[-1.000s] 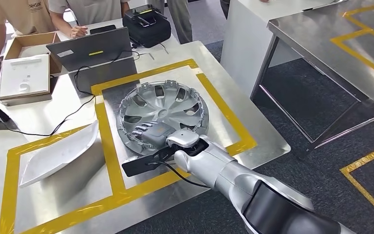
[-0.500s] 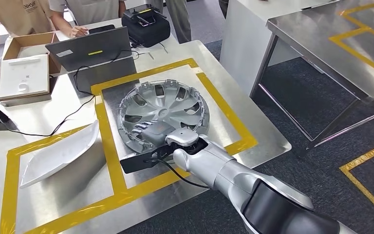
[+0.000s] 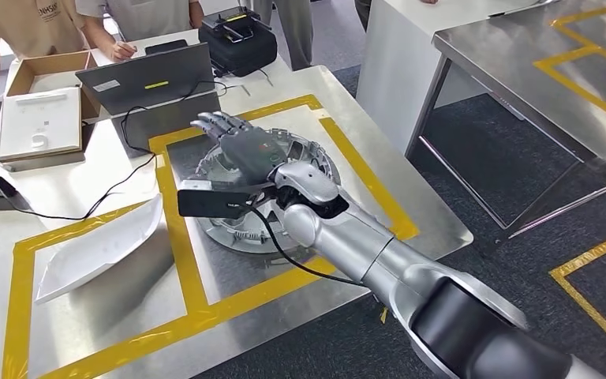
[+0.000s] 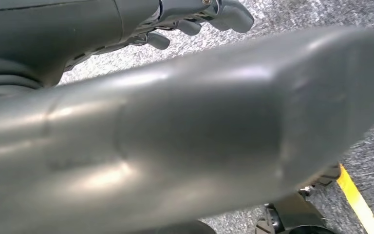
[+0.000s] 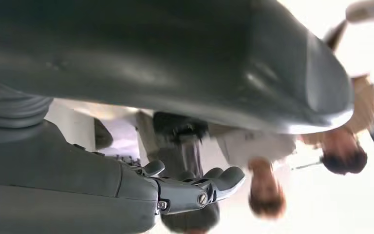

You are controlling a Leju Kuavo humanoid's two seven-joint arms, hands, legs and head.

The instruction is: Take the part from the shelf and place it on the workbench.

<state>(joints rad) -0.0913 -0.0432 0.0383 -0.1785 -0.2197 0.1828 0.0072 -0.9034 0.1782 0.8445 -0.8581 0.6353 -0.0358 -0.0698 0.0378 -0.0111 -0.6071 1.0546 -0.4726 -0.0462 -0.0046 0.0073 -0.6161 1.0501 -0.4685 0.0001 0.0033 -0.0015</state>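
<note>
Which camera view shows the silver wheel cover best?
The head view: the wheel cover lies on the workbench inside yellow tape, partly hidden by the raised right hand. Neither wrist view lets me make it out.

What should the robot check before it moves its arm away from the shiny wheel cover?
1. Wheel cover lies on the workbench inside the yellow tape: ok.
2. Right hand lifted with fingers spread, holding nothing: ok.
3. Cover lies flat: cannot tell, the arm hides much of it.
4. White part apart from the cover: ok.
5. Laptop and black cable near the hand's path: cannot tell.
</note>
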